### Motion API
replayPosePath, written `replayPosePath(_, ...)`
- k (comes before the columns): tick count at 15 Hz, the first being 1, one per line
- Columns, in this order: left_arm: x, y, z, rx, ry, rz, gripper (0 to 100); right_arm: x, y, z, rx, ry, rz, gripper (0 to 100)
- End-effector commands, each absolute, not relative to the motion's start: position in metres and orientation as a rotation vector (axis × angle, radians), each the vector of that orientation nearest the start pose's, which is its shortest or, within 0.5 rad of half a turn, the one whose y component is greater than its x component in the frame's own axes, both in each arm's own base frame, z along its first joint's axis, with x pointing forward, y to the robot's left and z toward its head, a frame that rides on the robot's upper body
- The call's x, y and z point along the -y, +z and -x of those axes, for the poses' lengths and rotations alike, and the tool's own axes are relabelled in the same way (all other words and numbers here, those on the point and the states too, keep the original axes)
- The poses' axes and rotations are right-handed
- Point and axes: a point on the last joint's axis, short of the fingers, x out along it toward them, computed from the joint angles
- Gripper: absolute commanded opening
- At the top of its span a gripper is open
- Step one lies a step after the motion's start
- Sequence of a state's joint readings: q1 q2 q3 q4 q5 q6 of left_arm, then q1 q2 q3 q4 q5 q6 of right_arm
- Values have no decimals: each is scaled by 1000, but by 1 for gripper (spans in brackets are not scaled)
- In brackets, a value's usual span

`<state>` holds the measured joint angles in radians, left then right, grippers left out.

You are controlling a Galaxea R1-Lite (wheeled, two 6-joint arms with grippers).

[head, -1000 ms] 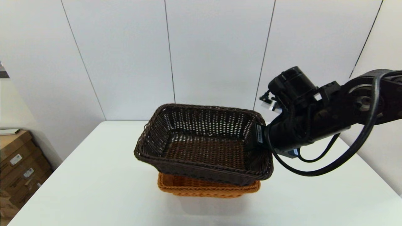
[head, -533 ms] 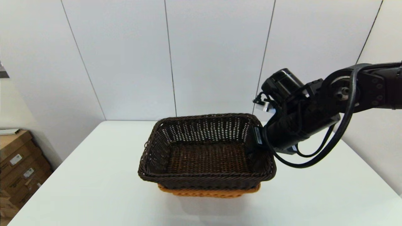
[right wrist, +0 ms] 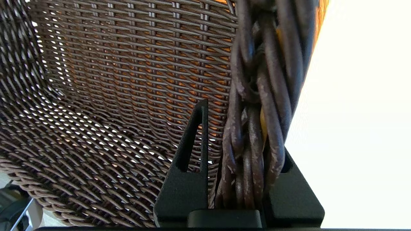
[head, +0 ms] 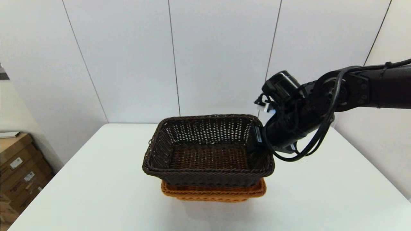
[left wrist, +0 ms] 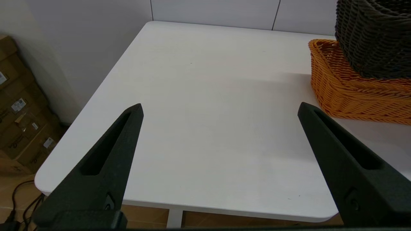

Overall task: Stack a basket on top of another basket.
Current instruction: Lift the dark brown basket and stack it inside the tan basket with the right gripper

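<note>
right gripper (head: 258, 142): clamped on the right-hand rim of the dark basket (head: 208, 150) – one finger inside the wall, the other outside, the braided rim pinched between them. Arm comes in from the right side of the table (head: 96, 192).

right fingers (right wrist: 189, 154): in the wrist view the inner one lies flat against the inside of the weave; the outer one is mostly hidden behind the thick rim strands.

dark basket: held directly over the orange basket (head: 213, 192), roughly level, its far end a touch higher. Its bottom looks to be still above the orange rim, carried by the gripper.

orange basket: under the gripper's load, on the table. Only its near rim and a strip of wall stick out below the dark one in the head view; orange shows through the dark weave in the right wrist view.

left gripper (left wrist: 220, 107): fingers spread wide apart, holding nothing, hanging over the table's near-left part. The baskets are off to its side, well apart from its fingertips.

boxes (head: 16, 166): cardboard, on the floor past the table's left edge.
</note>
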<state>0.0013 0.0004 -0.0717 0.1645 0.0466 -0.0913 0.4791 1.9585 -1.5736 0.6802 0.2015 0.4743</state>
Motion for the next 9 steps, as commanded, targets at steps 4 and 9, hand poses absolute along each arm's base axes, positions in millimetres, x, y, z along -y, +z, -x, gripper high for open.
replayPosePath(4,-1,78,29,-90,53,90,100,-171,177,-319,-1231,344,-246,0)
replayPosePath(9,-1,78,29,-90,53,90,100,-167,175,-323,-1246,369,-271,0)
